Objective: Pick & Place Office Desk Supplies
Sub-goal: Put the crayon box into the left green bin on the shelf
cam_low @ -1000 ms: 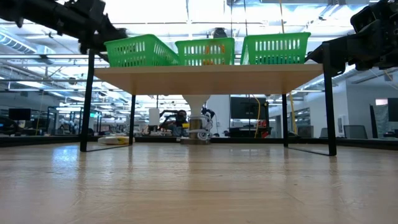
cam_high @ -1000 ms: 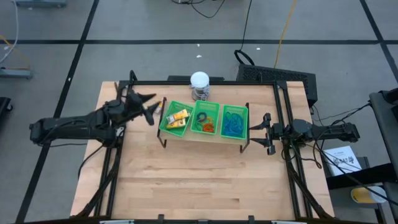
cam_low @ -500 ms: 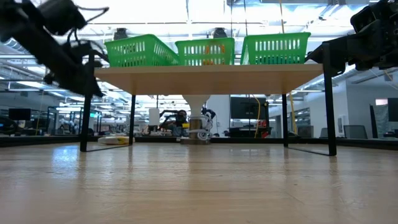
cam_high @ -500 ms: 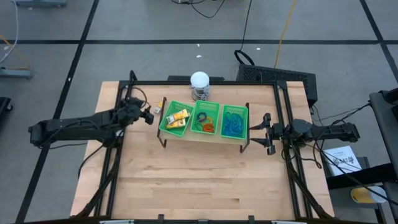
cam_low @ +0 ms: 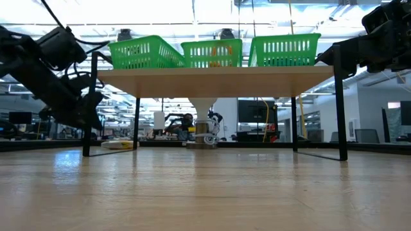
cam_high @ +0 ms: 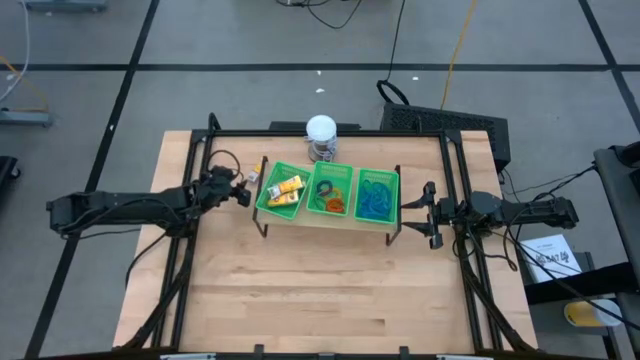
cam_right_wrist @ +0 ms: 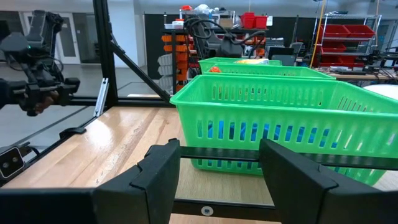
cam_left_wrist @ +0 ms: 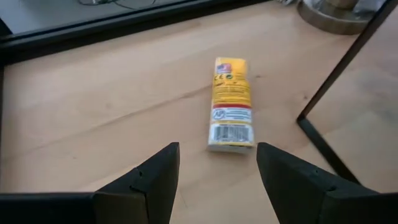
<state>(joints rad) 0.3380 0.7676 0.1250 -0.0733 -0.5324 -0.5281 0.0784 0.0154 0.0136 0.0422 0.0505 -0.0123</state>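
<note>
The left claw (cam_left_wrist: 214,171), fingers apart and empty, hovers low over the desk (cam_high: 300,290) just short of a yellow-and-white box (cam_left_wrist: 231,104) lying flat beside the tray stand's leg (cam_left_wrist: 339,68). Farther off, the green tray (cam_high: 328,193) holds the other supplies. The right claw (cam_right_wrist: 217,171), fingers spread, waits at the tray's far end.

Bench (cam_high: 300,290): pale wood, planked, smooth with a soft sheen; the low view shows faint reflections. Tray (cam_right_wrist: 280,127): bright green plastic, slotted mesh walls, slightly glossy. Tray stand (cam_low: 218,74): light wood shelf on thin matt black metal legs. Yellow-and-white block (cam_left_wrist: 230,104): printed glossy paper or film wrapper. Left gripper (cam_left_wrist: 217,180) fingers: matt black plastic.
</note>
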